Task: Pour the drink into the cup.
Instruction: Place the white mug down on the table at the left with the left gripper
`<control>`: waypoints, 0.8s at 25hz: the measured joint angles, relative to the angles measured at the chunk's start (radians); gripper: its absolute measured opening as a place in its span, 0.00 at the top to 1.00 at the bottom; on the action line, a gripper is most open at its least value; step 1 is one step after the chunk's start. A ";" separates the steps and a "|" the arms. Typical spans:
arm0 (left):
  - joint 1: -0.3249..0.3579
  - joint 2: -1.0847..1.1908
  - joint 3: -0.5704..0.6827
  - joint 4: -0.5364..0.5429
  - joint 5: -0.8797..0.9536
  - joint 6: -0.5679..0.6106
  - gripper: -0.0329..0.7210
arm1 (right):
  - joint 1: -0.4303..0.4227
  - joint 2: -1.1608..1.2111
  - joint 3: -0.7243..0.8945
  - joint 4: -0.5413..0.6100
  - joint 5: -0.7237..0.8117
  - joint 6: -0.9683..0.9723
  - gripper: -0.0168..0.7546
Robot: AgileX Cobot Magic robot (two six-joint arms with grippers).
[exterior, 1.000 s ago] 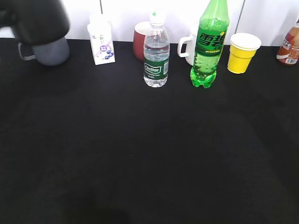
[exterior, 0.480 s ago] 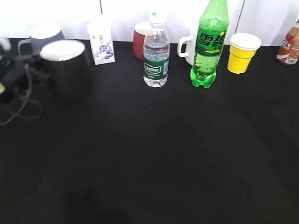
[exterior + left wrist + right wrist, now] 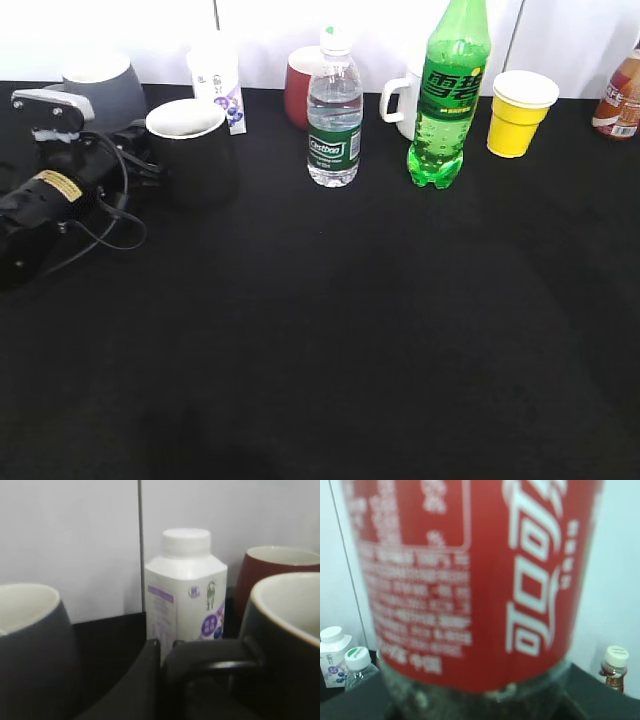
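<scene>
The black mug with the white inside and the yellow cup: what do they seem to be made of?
The black mug with the white inside looks like glazed ceramic: thick rounded rim, smooth sheen. The yellow cup looks like paper: thin wall, rolled white lip, matte surface. Neither is certain.

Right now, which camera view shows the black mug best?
The exterior view: the whole black mug shows, upright on the table, white inside visible. The left wrist view shows only part of its rim, wall and handle, very close. The right wrist view does not show it.
</scene>
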 joint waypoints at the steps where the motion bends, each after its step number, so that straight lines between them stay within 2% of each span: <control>1: 0.000 0.001 -0.002 0.000 0.000 0.000 0.91 | 0.000 0.000 0.000 -0.001 -0.002 0.000 0.50; 8: 0.000 0.001 -0.001 -0.001 0.000 -0.009 0.89 | 0.000 0.000 0.000 -0.010 -0.002 0.000 0.50; 10: 0.000 0.001 0.010 0.000 -0.016 -0.022 0.81 | 0.000 0.000 0.000 -0.010 -0.002 0.000 0.50; 14: 0.004 0.000 0.014 0.017 -0.027 -0.042 0.55 | 0.000 0.000 0.000 -0.011 -0.002 0.000 0.50; 17: 0.016 0.000 0.014 0.048 -0.025 -0.109 0.52 | 0.000 0.000 0.000 -0.011 -0.002 0.000 0.50; 20: 0.024 -0.002 0.028 0.082 -0.031 -0.116 0.52 | 0.000 0.000 0.000 -0.011 -0.003 0.000 0.50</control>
